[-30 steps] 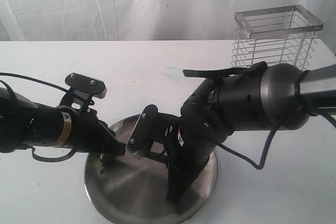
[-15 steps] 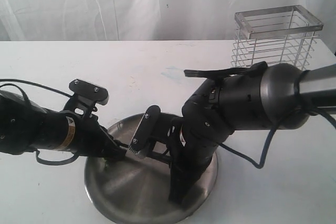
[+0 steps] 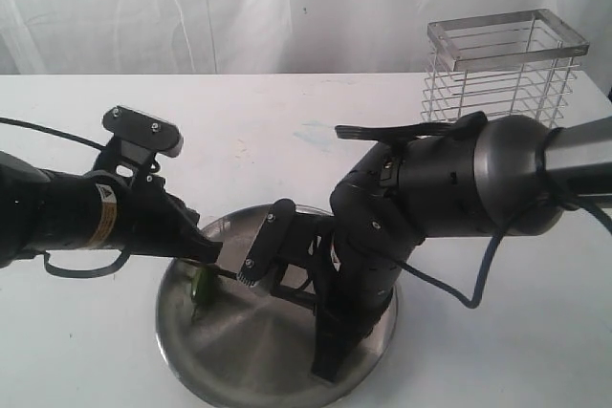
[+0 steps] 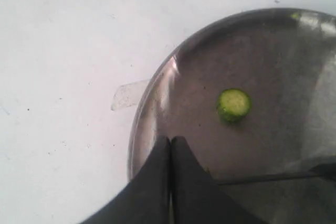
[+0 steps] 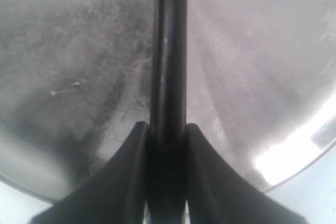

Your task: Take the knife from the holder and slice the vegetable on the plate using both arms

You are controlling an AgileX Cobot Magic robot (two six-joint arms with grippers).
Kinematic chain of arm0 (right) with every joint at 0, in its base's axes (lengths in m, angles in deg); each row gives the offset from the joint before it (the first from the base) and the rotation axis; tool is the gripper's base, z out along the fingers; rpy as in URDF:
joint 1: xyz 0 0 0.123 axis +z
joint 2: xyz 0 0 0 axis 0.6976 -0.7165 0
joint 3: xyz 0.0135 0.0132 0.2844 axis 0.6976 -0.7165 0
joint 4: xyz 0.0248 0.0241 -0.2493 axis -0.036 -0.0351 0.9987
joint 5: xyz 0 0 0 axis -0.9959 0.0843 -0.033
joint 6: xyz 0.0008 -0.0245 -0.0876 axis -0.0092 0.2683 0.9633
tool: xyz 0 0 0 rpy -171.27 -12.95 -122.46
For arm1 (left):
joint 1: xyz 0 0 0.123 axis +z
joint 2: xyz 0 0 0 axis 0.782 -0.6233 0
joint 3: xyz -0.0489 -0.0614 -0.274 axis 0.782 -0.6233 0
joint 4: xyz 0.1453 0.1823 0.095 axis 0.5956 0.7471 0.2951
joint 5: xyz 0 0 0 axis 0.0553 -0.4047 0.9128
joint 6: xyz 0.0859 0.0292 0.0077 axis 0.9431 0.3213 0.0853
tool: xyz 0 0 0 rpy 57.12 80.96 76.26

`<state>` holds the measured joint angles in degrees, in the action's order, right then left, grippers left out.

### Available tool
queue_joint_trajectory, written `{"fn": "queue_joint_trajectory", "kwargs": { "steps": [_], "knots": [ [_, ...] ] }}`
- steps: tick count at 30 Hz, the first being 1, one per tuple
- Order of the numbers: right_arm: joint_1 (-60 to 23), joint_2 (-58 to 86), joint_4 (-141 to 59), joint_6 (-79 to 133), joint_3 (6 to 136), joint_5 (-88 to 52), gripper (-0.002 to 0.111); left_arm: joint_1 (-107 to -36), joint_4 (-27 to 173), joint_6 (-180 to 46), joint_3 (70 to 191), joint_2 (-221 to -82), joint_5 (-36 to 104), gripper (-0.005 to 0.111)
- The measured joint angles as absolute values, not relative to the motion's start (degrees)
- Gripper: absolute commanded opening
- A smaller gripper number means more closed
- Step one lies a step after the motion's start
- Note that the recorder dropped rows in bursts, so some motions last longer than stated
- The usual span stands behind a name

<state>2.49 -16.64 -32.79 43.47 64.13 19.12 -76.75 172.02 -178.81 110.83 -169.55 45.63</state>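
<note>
The steel plate [image 3: 239, 355] lies at the table's front middle. On its left part lies the green vegetable [image 3: 202, 286], just under the tip of my left gripper [image 3: 216, 257], which is shut with nothing between its fingers [image 4: 184, 156]. Whether it touches the vegetable I cannot tell. A cut green slice [image 4: 234, 104] rests on the plate [image 4: 294, 61] a little beyond that tip. My right gripper [image 3: 330, 362] points down onto the plate's right part, shut on the knife [image 5: 169, 51], whose dark length runs out between the fingers [image 5: 140, 129] over the plate [image 5: 73, 51]. The thin blade [image 4: 273, 177] shows near the left fingers.
The wire holder [image 3: 502, 69] stands at the back right of the white table [image 3: 268, 121], behind the bulky right arm [image 3: 449, 188]. A white curtain closes off the back. The left arm's body [image 3: 67, 217] lies low over the table's left side.
The left arm has drawn back to the left and risen a little, so the green vegetable shows again under its tip. The right gripper has shifted slightly to the right and front.
</note>
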Motion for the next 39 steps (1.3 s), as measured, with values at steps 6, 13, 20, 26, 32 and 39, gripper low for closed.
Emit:
{"fn": "queue_joint_trajectory", "kwargs": {
  "steps": [6, 13, 20, 26, 32, 39],
  "knots": [
    [2.5, -16.6, -33.4, 43.5, 64.1, 20.5, 0.000, -76.7, 172.0, -179.1, 110.8, -168.7, 46.5, 0.000],
    [2.5, -16.6, -33.4, 43.5, 64.1, 21.7, 0.000, -76.7, 172.0, -179.3, 110.8, -169.7, 49.9, 0.000],
    [2.5, -16.6, -33.4, 43.5, 64.1, 21.9, 0.000, -76.7, 172.0, -179.3, 110.8, -174.4, 50.0, 0.000],
    [2.5, -16.6, -33.4, 43.5, 64.1, 21.9, 0.000, -76.7, 172.0, -179.3, 110.8, -175.6, 49.2, 0.000],
    [2.5, -16.6, -33.4, 43.5, 64.1, 21.9, 0.000, -76.7, 172.0, -179.3, 110.8, -175.6, 45.8, 0.000],
    [2.5, -16.6, -33.4, 43.5, 64.1, 21.7, 0.000, -76.7, 172.1, -179.2, 110.8, -175.6, 46.1, 0.000]
  ]
}}
